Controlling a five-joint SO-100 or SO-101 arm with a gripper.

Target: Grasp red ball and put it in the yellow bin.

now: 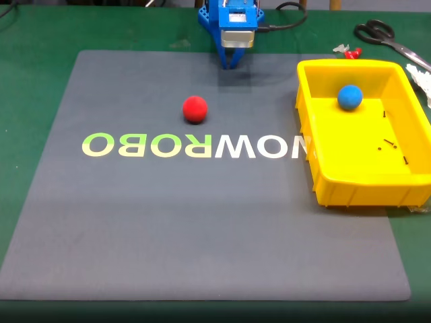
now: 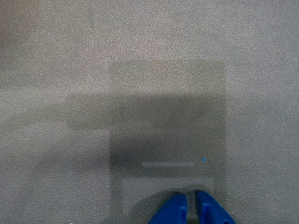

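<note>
The red ball (image 1: 195, 108) rests on the grey mat, just above the lettering. To its right stands the yellow bin (image 1: 323, 168), with a blue ball (image 1: 349, 97) lying near its far wall. My blue gripper (image 1: 231, 65) hangs at the mat's far edge, behind and right of the red ball, well apart from it. In the wrist view the gripper (image 2: 190, 199) pokes in from the bottom edge, its two blue fingertips (image 2: 174, 210) almost touching with nothing between them, over bare mat and its own shadow.
A grey mat (image 1: 168, 229) with "NOWROBO" lettering covers a green table. Black scissors (image 1: 387, 37) and small white and red bits (image 1: 347, 50) lie at the far right beyond the bin. A black cable (image 1: 283, 25) runs from the gripper.
</note>
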